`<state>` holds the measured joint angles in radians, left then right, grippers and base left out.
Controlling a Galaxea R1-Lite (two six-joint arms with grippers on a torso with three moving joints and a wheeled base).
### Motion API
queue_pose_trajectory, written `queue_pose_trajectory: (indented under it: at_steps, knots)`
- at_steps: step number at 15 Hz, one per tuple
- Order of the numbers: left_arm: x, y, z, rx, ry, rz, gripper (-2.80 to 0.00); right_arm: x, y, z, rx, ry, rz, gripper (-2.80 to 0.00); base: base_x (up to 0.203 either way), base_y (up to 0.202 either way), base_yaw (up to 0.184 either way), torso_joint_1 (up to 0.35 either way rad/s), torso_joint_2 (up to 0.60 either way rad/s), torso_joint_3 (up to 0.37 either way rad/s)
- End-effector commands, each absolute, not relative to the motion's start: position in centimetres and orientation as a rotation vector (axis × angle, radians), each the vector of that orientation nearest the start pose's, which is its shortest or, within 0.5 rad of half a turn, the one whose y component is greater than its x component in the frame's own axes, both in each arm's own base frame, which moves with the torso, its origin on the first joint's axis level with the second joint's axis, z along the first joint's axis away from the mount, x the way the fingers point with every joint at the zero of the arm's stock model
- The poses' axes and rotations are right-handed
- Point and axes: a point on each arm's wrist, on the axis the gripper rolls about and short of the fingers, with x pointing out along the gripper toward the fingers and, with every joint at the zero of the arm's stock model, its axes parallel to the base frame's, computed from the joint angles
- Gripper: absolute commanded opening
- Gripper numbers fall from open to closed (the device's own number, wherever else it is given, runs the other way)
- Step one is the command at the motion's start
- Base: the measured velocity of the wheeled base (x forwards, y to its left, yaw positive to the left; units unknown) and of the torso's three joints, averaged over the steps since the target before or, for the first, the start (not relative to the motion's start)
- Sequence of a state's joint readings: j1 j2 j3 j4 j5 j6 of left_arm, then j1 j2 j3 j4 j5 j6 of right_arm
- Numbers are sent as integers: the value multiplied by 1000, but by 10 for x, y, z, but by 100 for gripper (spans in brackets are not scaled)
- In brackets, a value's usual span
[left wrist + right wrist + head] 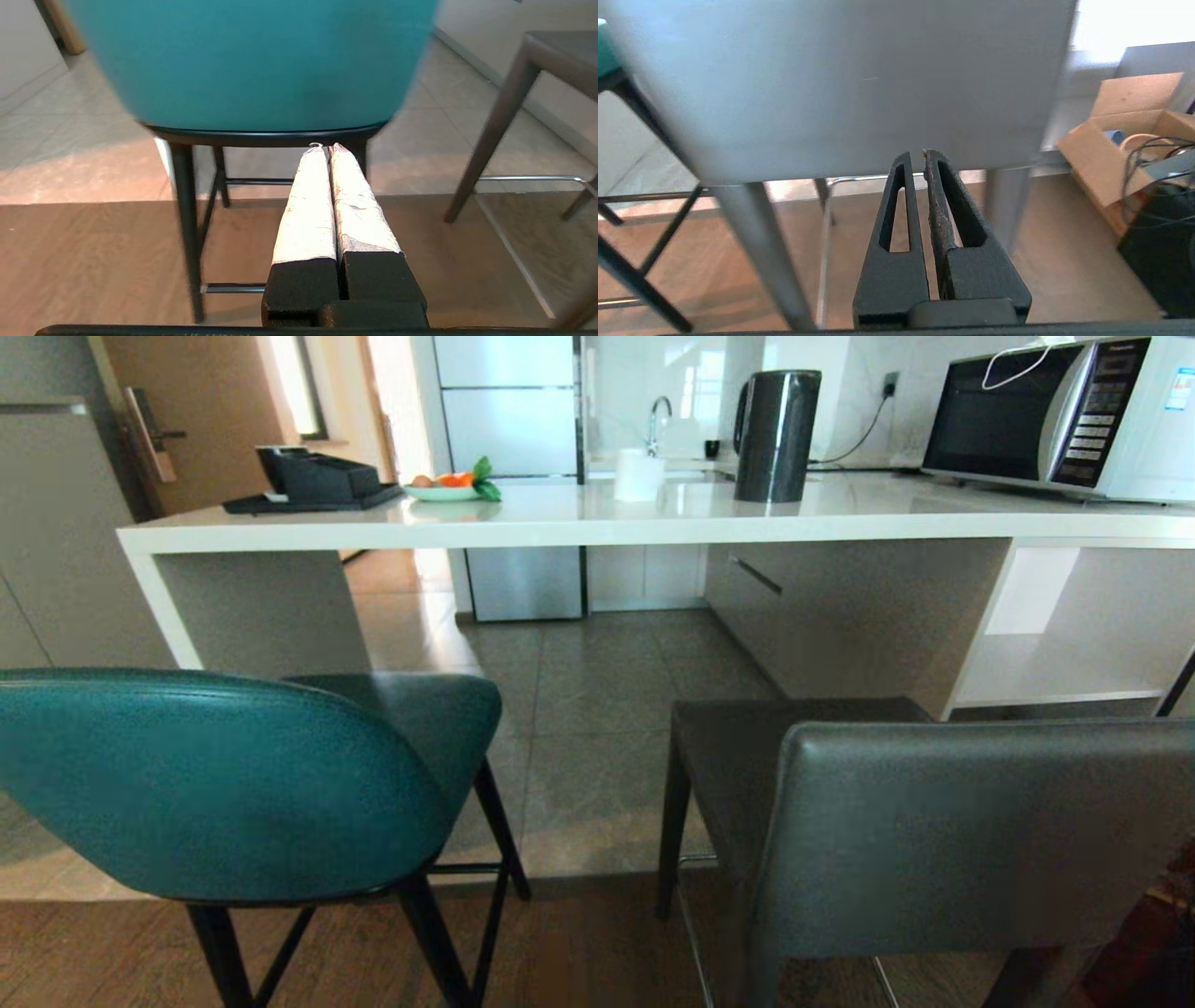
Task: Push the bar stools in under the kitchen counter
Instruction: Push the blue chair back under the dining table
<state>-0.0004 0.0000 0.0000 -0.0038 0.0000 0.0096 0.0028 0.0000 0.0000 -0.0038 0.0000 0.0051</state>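
Note:
Two bar stools stand close in front of me, backs toward me, short of the kitchen counter (560, 527). The teal stool (215, 784) is on the left, its seat and thin black legs pointing at the counter. The dark grey stool (980, 840) with a rectangular back is on the right. Neither arm shows in the head view. My left gripper (325, 147) is shut and empty, its tips just below the teal stool's back (252, 65). My right gripper (916, 154) is shut and empty, level with the lower edge of the grey stool's back (840, 79).
On the counter stand a black kettle (775, 434), a microwave (1064, 415), a white roll (639, 476), a fruit plate (446, 487) and a black device (313, 481). Open white shelves (1064, 672) sit under its right end. A cardboard box (1120, 135) lies right of the grey stool.

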Motion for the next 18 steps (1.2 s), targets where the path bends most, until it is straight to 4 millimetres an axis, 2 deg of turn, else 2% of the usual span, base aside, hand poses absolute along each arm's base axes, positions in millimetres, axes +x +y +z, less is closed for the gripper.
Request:
queue_pose_trajectory:
  at_steps: [1, 18]
  knots:
    - [-22, 0, 75, 9, 1, 0, -280, -22, 0, 75, 5, 2, 3, -280, 0, 197, 1, 3, 2, 2]
    - [-22, 0, 75, 9, 2, 0, -280, -22, 0, 75, 5, 2, 3, -280, 0, 196, -2, 2, 2, 2]
